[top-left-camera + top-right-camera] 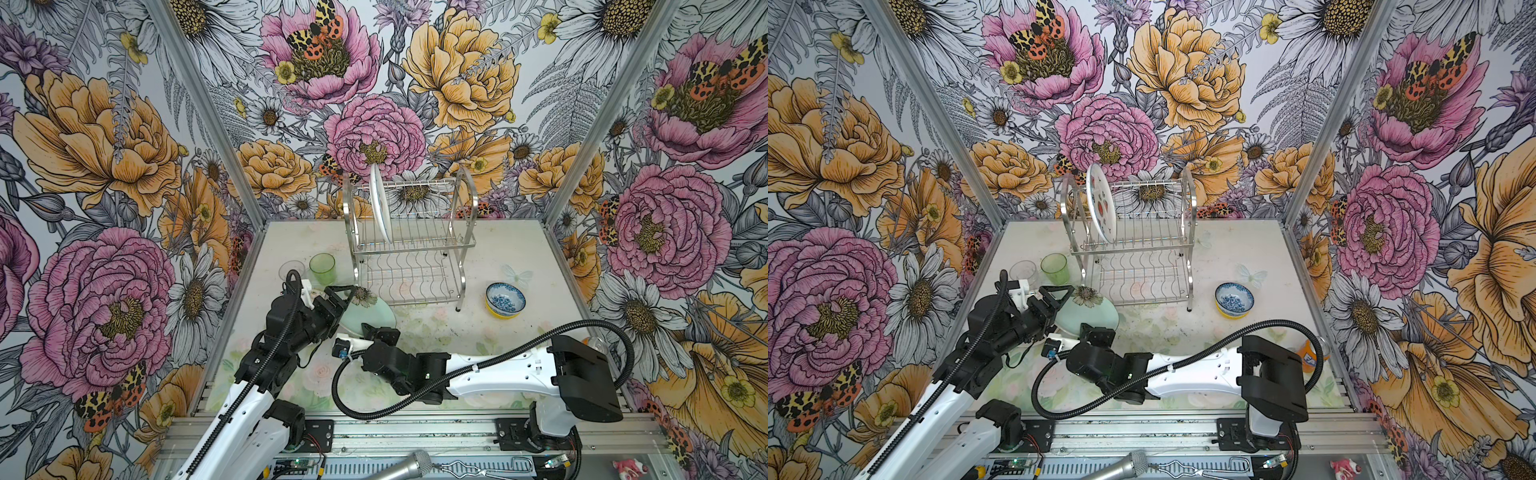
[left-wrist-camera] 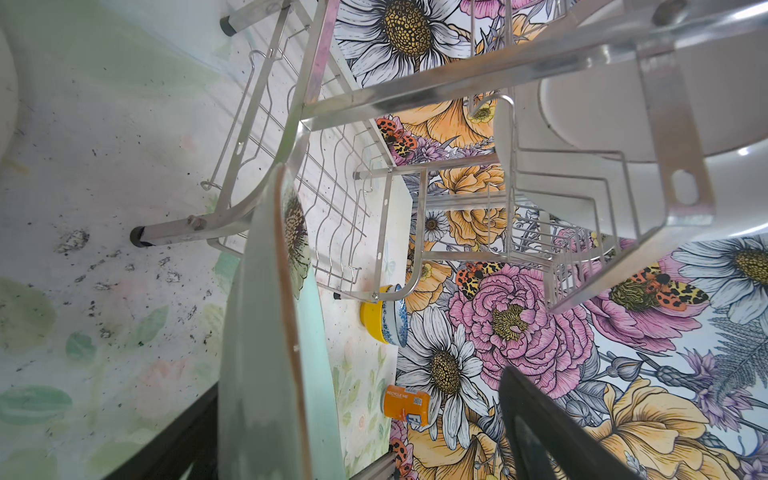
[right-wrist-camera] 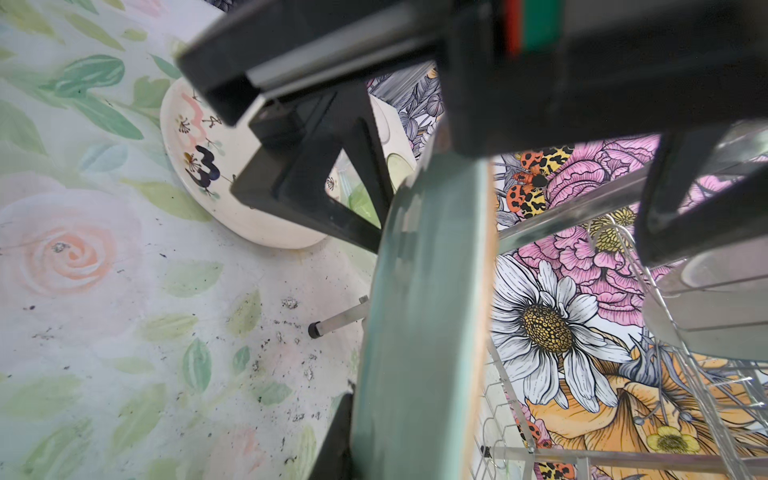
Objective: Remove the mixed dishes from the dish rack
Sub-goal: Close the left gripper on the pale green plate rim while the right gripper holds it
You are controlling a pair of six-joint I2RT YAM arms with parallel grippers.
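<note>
The dish rack (image 1: pixel 415 249) (image 1: pixel 1142 249) stands at the back with the watermelon-print plate (image 1: pixel 380 203) (image 1: pixel 1100 203) upright in its upper tier. My right gripper (image 1: pixel 376 330) (image 1: pixel 1094 328) is shut on the near rim of the pale green plate (image 1: pixel 370 316) (image 1: pixel 1088 318) (image 3: pixel 424 311), which is tilted just left of the rack. My left gripper (image 1: pixel 340 297) (image 1: pixel 1059 297) is open, its fingers (image 3: pixel 311 166) straddling the plate's far rim (image 2: pixel 266 332). The cream plate (image 3: pixel 199 166) lies on the table beneath. The green tumbler (image 1: pixel 322 268) and clear glass (image 1: pixel 1023 272) stand behind the left arm.
The blue-and-white bowl (image 1: pixel 505 299) sits nested in the yellow bowl (image 2: pixel 374 316) on the table right of the rack. An orange soda can (image 1: pixel 1308 357) (image 2: pixel 405 405) stands at the right edge behind my right arm. The rack's front leg (image 3: pixel 316 330) is close to the held plate.
</note>
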